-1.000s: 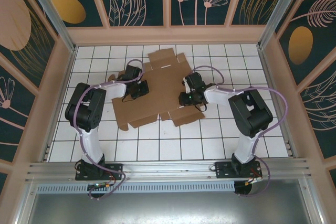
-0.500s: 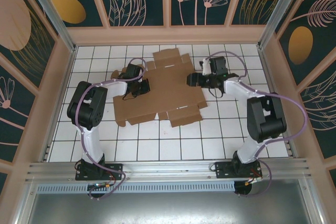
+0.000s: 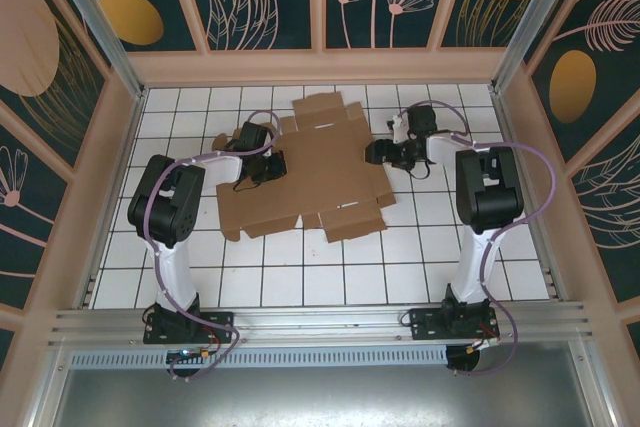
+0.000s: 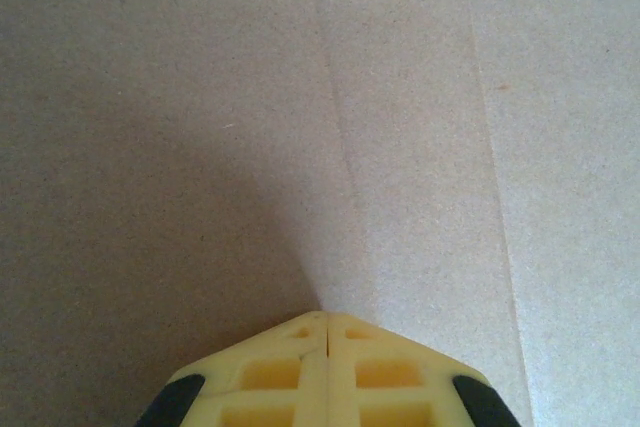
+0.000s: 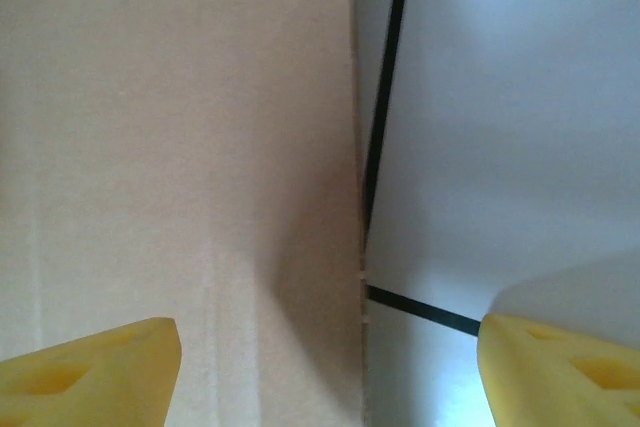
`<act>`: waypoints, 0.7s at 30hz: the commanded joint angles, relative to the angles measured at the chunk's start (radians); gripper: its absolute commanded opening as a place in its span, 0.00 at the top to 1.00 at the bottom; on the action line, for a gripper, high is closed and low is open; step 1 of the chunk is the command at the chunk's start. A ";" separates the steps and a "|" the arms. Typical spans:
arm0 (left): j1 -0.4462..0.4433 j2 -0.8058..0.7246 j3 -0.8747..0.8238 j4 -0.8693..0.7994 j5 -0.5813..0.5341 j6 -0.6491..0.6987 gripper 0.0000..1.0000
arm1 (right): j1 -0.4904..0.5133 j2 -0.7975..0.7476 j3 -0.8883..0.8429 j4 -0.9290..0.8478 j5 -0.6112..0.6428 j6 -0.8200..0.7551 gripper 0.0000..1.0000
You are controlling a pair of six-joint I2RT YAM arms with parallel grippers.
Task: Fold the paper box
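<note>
Paper box likely light, stiff; grip edge flap; left gripper jaws closed atop box, right gripper jaws wide astride edge

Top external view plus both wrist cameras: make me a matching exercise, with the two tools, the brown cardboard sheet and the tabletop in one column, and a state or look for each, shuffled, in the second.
Column one
1. left tool
2. right tool
3. flat brown corrugated cardboard paper box
4. white tiled table

Column two
A. open, over the cardboard's edge
B. lying unfolded, flaps spread out
C. shut, tip against the cardboard
D. crossed by dark grid lines

Pairs: 1-C, 2-A, 3-B, 4-D
</note>
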 commanded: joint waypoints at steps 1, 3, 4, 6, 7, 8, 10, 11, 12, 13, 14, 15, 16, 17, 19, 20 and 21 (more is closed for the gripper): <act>-0.003 0.051 -0.036 -0.045 0.049 0.029 1.00 | 0.000 0.038 0.017 -0.037 -0.130 -0.015 0.24; -0.003 0.057 -0.035 -0.045 0.055 0.034 1.00 | -0.012 0.057 0.016 -0.033 -0.194 -0.009 0.26; -0.003 0.060 -0.036 -0.044 0.060 0.037 1.00 | -0.019 0.068 0.010 -0.025 -0.239 -0.003 0.28; -0.001 0.064 -0.039 -0.038 0.066 0.041 1.00 | -0.033 0.092 0.005 -0.008 -0.336 0.013 0.30; -0.001 0.066 -0.041 -0.035 0.072 0.043 1.00 | -0.037 0.108 0.008 -0.004 -0.386 0.020 0.31; -0.001 0.067 -0.044 -0.032 0.077 0.046 1.00 | -0.039 0.121 0.011 -0.002 -0.420 0.024 0.33; -0.001 0.070 -0.048 -0.024 0.086 0.048 1.00 | -0.037 0.143 0.020 -0.001 -0.465 0.030 0.35; -0.001 0.072 -0.050 -0.020 0.091 0.049 1.00 | -0.037 0.150 0.023 0.002 -0.477 0.034 0.36; -0.001 0.074 -0.050 -0.016 0.098 0.050 1.00 | -0.037 0.157 0.025 0.007 -0.482 0.041 0.37; -0.001 0.075 -0.049 -0.014 0.104 0.050 1.00 | -0.035 0.162 0.025 0.012 -0.485 0.047 0.38; -0.001 0.076 -0.049 -0.012 0.107 0.050 1.00 | -0.032 0.167 0.024 0.017 -0.492 0.051 0.38; -0.001 0.078 -0.049 -0.008 0.113 0.050 1.00 | -0.028 0.174 0.021 0.024 -0.504 0.056 0.39; -0.001 0.076 -0.051 -0.003 0.119 0.049 1.00 | -0.021 0.180 0.023 0.026 -0.513 0.058 0.39; -0.002 0.079 -0.051 0.001 0.123 0.048 1.00 | -0.013 0.187 0.027 0.022 -0.515 0.057 0.40; -0.001 0.078 -0.052 0.005 0.131 0.047 1.00 | 0.013 0.197 0.041 0.005 -0.513 0.044 0.40; -0.001 0.081 -0.052 0.006 0.134 0.045 1.00 | 0.021 0.201 0.047 0.000 -0.512 0.039 0.40; -0.001 0.081 -0.052 0.008 0.137 0.044 1.00 | 0.030 0.205 0.053 -0.004 -0.506 0.038 0.40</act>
